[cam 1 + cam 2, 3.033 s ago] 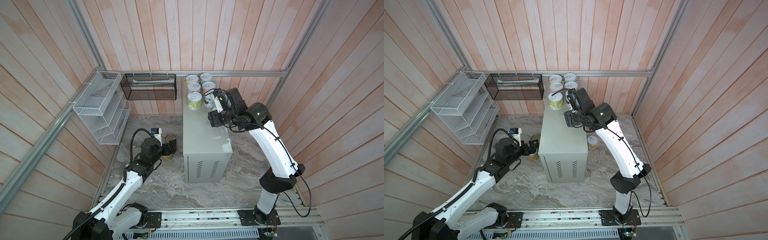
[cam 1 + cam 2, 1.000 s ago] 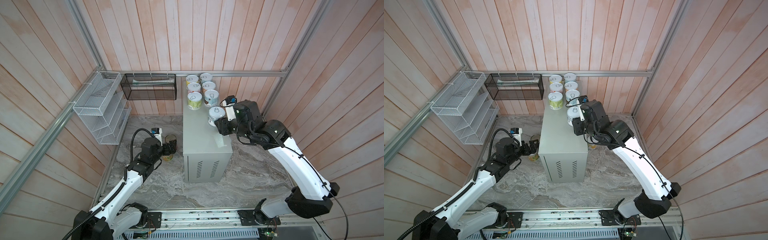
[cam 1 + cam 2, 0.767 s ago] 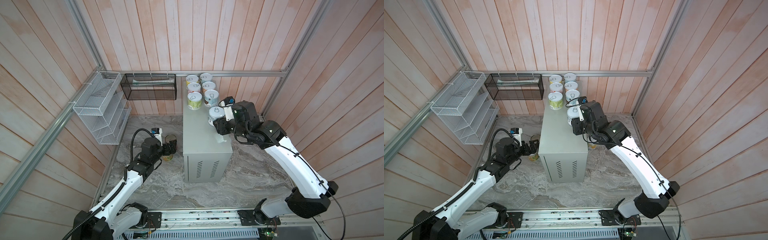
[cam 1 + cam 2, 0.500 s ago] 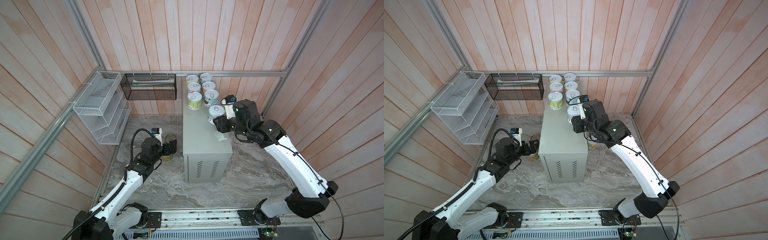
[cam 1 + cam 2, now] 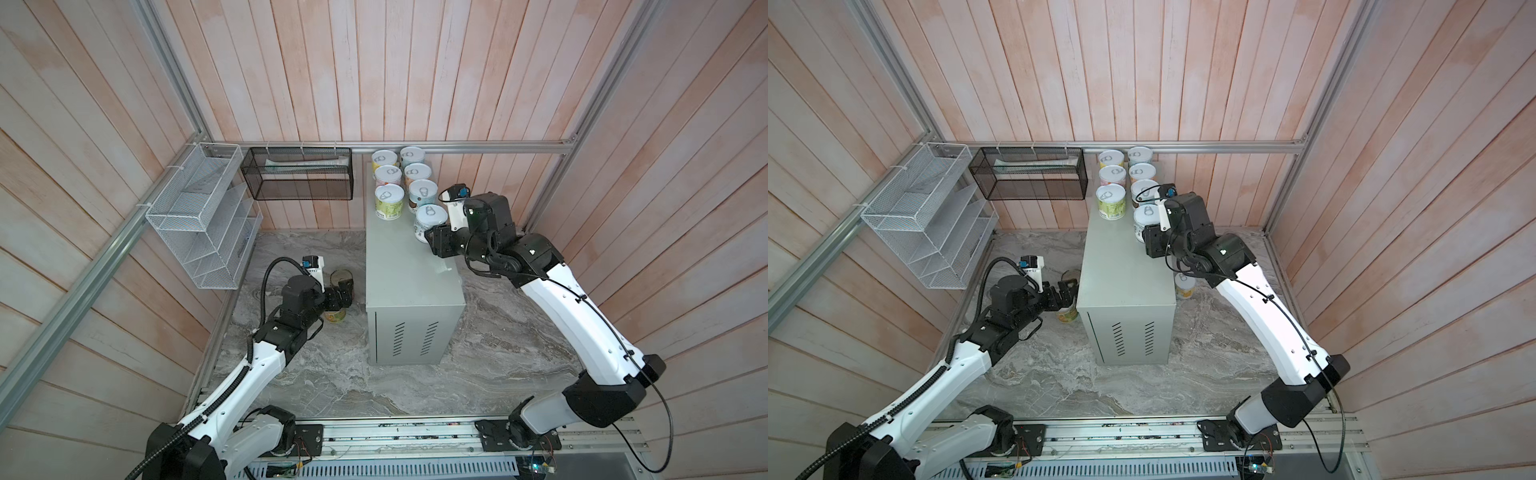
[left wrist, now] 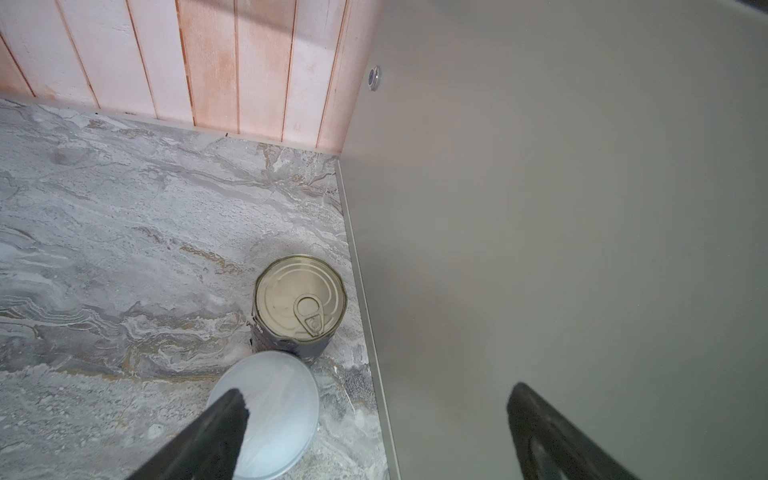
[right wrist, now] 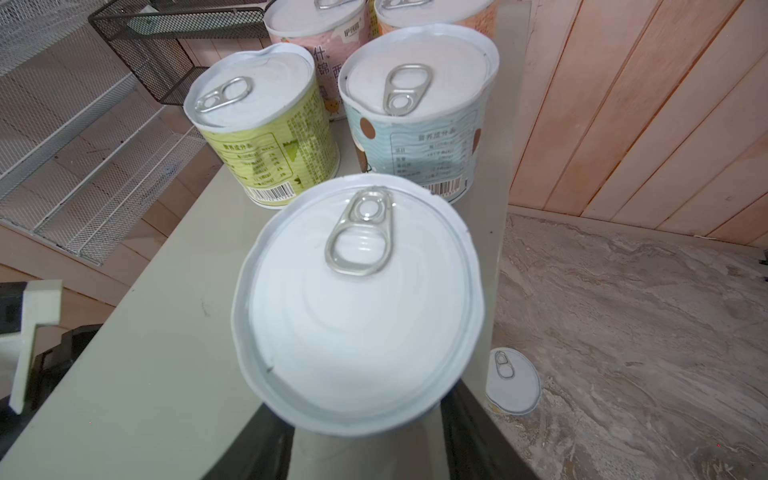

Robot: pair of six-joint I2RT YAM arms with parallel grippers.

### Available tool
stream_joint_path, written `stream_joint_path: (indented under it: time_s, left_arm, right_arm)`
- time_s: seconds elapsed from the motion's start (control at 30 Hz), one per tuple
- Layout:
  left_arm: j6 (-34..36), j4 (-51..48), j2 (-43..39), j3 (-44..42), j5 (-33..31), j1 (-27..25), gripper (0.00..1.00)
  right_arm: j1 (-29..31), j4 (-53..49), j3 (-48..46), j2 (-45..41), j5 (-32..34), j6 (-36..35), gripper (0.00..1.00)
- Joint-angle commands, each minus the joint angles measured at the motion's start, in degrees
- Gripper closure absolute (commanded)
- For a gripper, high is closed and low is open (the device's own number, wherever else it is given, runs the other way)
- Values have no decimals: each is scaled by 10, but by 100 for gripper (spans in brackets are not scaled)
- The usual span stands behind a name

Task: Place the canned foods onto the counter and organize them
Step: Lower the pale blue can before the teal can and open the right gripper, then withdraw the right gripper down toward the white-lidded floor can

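The right gripper point(image 7: 365, 436) is clamped on a white-lidded tin point(image 7: 357, 307), its black fingers point(image 7: 478, 436) pressed to either side of the can below the lid. The tin is at the right edge of the counter point(image 5: 405, 266), just in front of a pale-blue tin point(image 7: 415, 108) and near a green tin point(image 7: 266, 124); whether its base touches the top cannot be told. Those two head a double row of six tins point(image 5: 388, 174) running to the counter's far end, by the wall. Over the marble floor point(image 5: 332, 374), the left gripper point(image 6: 376, 403) hangs with jaws spread wide and empty. One finger is above a pale-lidded tin point(image 6: 282, 411), which stands just beside a dark tin point(image 6: 299, 303) close to the counter's left side. Another tin point(image 5: 1185, 286) stands on the floor by the counter's right side.
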Motion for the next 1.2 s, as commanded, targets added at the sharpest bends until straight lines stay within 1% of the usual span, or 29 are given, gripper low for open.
stream_joint_path:
  time_s: [0.0,0.3,0.73,0.8,0.9,1.0,1.07,1.17]
  left_arm:
    - [0,9,1,7,-1,3,0]
    - [-2,16,3,-2,2,3,0]
    - [0,16,0,-6,2,2,0]
    - [0,14,0,-6,2,2,0]
    - [2,4,-2,-3,0,3,0]
    - [2,-17,-9,1,-5,2,0]
    - [1,-29,-16,-1,-10,3,0]
    - [-1,-53,-26,-3,-23,1,0]
  right_arm:
    - [-13,10,19,11,-10,-9,45]
    - [-26,28,23,28,-31,-15,45]
    - [-34,26,23,31,-32,-12,44]
    - [-33,29,14,15,-34,-11,34]
    - [-33,33,-4,-16,-44,-7,26]
    - [-33,50,-44,-62,-59,3,23]
    - [-34,60,-73,-96,-58,6,22]
    - [-34,67,-116,-145,-27,15,20]
